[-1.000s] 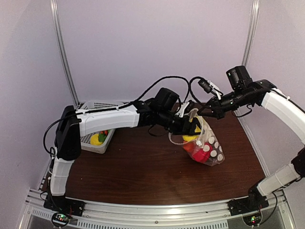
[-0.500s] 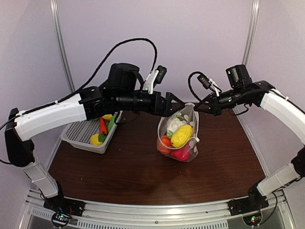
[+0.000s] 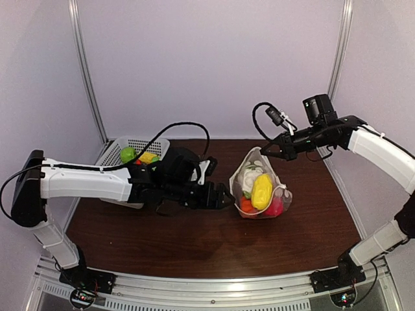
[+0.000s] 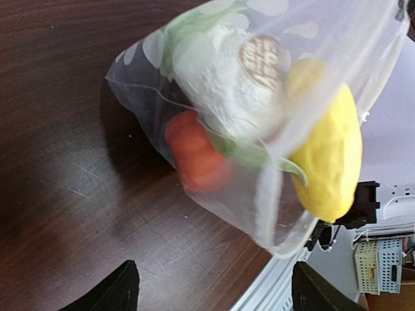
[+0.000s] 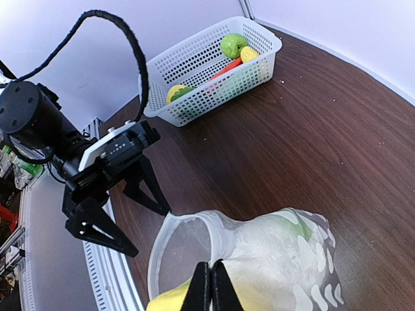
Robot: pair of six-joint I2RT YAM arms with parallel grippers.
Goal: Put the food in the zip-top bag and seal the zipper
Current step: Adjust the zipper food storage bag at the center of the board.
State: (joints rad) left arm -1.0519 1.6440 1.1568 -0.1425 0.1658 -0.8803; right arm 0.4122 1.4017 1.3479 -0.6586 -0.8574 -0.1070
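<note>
As right fingers [image 5: 200,288] pinch it, bag [image 5: 272,253] stands.

a lab test cell: plain white walls [image 3: 214,65], aluminium frame posts [image 3: 87,71], wooden table [image 3: 194,236].

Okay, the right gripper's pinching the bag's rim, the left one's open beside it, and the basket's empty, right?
Not empty: the right wrist view shows food in the basket, green, yellow and orange-red pieces. The rest holds: right gripper pinching the rim of the bag, left gripper open beside it.

Upright dotted zip-top bag [image 4: 133,71], mouth open, yellow, orange, red food [image 3: 261,191] inside
</note>
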